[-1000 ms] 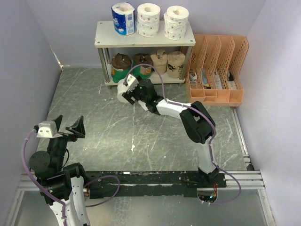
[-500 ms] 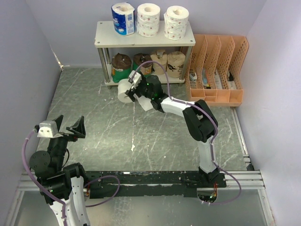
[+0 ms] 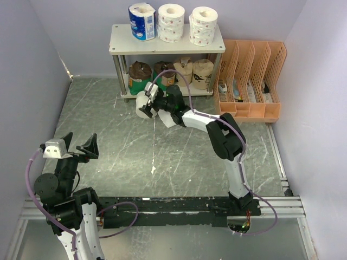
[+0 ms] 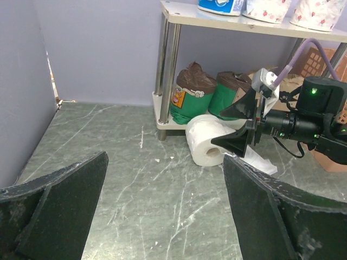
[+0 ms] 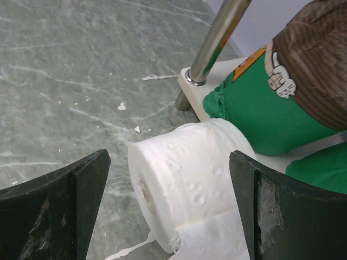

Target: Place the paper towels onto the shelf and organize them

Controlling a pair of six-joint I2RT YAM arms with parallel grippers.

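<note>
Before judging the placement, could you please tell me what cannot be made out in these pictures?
Right wrist view: the right pincer straddles the white roll; one finger hides whether it touches the roll there.
Top view: the shelf's upper board hides the rear of the lower bags.
Left wrist view: the top rolls are cut off by the upper edge.
Top view: the orange organizer's contents are too small.
</note>
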